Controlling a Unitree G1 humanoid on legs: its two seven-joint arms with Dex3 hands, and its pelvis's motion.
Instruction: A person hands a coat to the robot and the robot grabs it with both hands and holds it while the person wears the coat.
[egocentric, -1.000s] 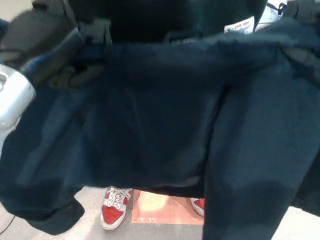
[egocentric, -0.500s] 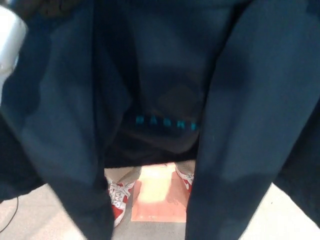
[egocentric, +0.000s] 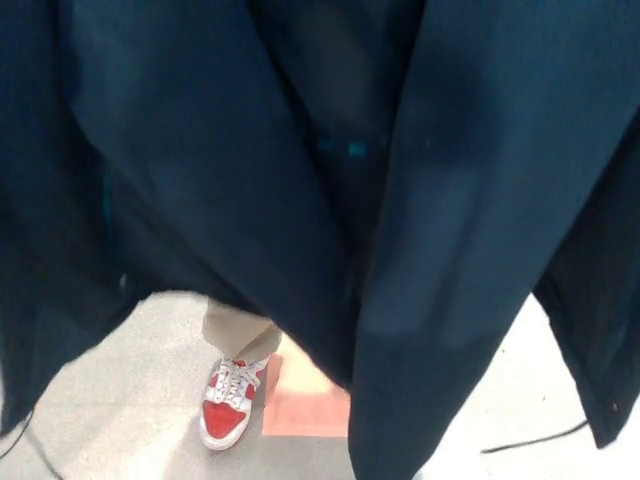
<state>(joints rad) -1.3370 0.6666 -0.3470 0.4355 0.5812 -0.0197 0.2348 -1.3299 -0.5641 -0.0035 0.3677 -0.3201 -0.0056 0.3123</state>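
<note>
From my head view the dark navy coat (egocentric: 470, 200) hangs across nearly the whole picture in long folds. Neither of my hands shows, so I cannot tell how far the fingers are open or what they hold. Below the coat's hem I see a person's tan trouser leg (egocentric: 238, 330) and red-and-white sneaker (egocentric: 228, 405) beside an orange floor patch (egocentric: 305, 400)

Coat (egocentric: 470, 200) hangs across the upper and middle view, its panels reaching the bottom edge at centre-right. Below it, left of centre, a person's trouser leg (egocentric: 237, 330) stands on the floor (egocentric: 120, 400), shoe (egocentric: 230, 403) beneath. Floor mat (egocentric: 305, 405) lies just right of the shoe, partly behind the coat. Cable (egocentric: 530, 440) lies at lower right.
</note>
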